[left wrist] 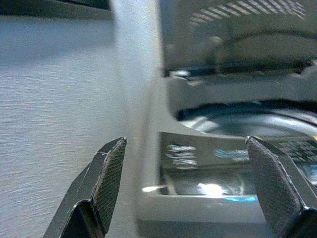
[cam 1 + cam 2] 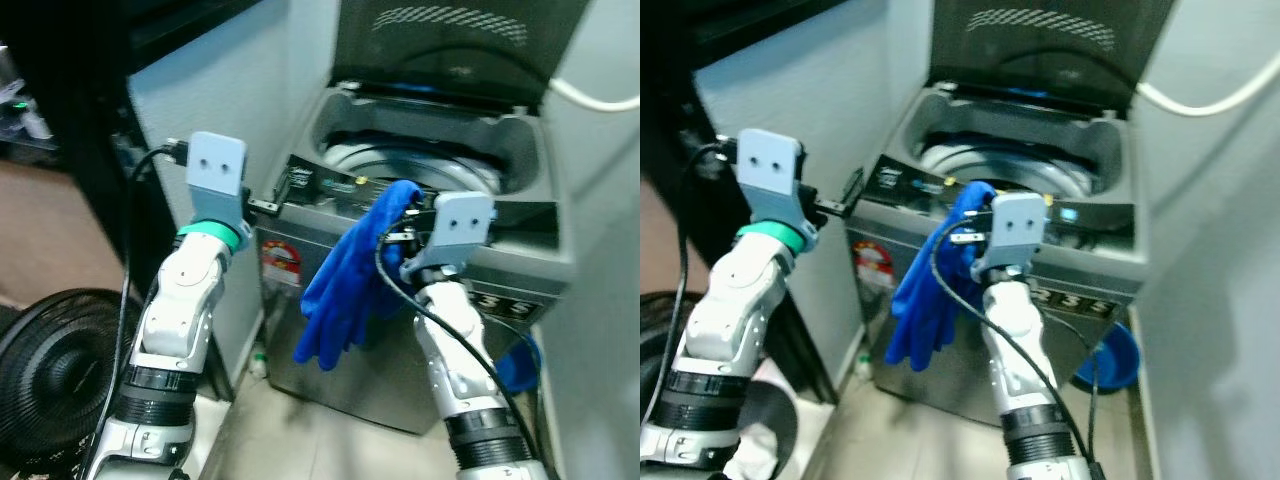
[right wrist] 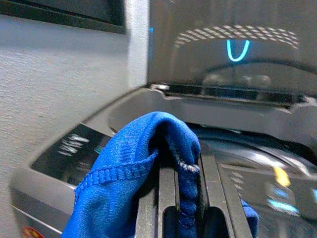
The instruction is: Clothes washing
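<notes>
My right gripper (image 2: pixel 412 222) is clamped on the blue garment (image 2: pixel 345 285), hanging at the washer's (image 2: pixel 520 270) front edge, drum (image 2: pixel 420 165) at 12 o'clock. Lift higher so the tail clears. Left gripper (image 1: pixel 198 188) spread wide, idle.

Tiled floor (image 2: pixel 300 440): washing machine (image 2: pixel 480 330), seemingly fan (image 2: pixel 50 370).

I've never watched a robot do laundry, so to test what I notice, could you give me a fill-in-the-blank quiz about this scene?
1. The right gripper is shut on a cloth whose colour is ____.
2. The lid of the washing machine stands ____.
3. The left gripper has its fingers ____, holding nothing.
4. On the floor at the robot's left sits a black ____.

Missing words: blue; open; open; fan
</notes>
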Motion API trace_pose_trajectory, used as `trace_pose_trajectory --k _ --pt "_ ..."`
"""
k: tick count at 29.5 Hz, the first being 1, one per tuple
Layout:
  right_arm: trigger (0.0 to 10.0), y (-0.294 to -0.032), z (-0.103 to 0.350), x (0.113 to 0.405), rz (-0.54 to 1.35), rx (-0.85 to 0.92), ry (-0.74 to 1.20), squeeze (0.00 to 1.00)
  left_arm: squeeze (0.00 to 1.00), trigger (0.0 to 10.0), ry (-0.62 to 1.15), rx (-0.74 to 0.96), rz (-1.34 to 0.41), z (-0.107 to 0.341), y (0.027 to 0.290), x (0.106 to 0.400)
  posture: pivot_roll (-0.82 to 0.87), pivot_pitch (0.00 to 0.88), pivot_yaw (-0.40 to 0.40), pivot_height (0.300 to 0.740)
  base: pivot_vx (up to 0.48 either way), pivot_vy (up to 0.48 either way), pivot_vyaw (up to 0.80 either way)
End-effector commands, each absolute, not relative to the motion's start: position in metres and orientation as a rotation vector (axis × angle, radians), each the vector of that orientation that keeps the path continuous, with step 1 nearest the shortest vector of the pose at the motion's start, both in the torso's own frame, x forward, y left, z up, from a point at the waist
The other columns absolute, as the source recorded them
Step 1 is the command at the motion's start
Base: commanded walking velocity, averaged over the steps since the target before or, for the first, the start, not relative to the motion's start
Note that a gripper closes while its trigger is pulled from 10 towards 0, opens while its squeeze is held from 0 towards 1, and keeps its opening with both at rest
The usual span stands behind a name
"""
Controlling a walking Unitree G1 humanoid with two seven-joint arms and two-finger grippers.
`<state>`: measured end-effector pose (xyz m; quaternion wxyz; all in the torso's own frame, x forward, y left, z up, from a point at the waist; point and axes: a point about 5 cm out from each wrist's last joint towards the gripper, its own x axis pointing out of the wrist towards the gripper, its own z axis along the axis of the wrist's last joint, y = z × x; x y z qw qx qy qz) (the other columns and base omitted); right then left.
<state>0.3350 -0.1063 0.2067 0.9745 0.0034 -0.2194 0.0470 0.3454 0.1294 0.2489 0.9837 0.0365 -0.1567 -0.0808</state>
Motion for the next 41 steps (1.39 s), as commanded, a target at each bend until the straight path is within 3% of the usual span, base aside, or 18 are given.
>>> trace_pose_trajectory --k 1,11,17,19,24,41 --pt "10.0 -0.112 0.210 0.334 0.072 0.018 -0.455 0.00 0.00 10.0 -0.304 0.066 -0.179 0.248 0.126 0.346 0.08 0.000 0.071 0.740 0.000 0.000 -0.80" --pt "10.0 -0.115 0.245 0.330 0.068 0.090 -0.572 0.00 0.00 10.0 -0.332 0.071 -0.200 0.256 0.122 0.346 0.08 0.000 0.074 0.740 0.000 0.000 -0.80" --pt "10.0 -0.102 0.284 0.316 0.220 0.053 -0.741 0.00 0.00 10.0 -0.368 0.099 -0.203 0.261 0.120 0.345 0.08 0.000 0.077 0.740 0.000 0.000 -0.80" --pt "10.0 -0.091 0.287 0.315 0.327 -0.030 -0.756 0.00 0.00 10.0 -0.357 0.099 -0.182 0.257 0.120 0.345 0.07 0.000 0.078 0.740 0.000 0.000 0.00" --pt "10.0 -0.080 0.276 0.314 0.421 -0.049 -0.711 0.00 0.00 10.0 -0.366 0.077 -0.125 0.253 0.122 0.343 0.08 0.000 0.068 0.740 0.000 0.000 0.00" --pt "10.0 -0.080 0.266 0.316 0.423 -0.023 -0.656 0.00 0.00 10.0 -0.361 0.078 -0.085 0.250 0.125 0.341 0.08 0.000 0.058 0.740 0.415 0.000 0.00"
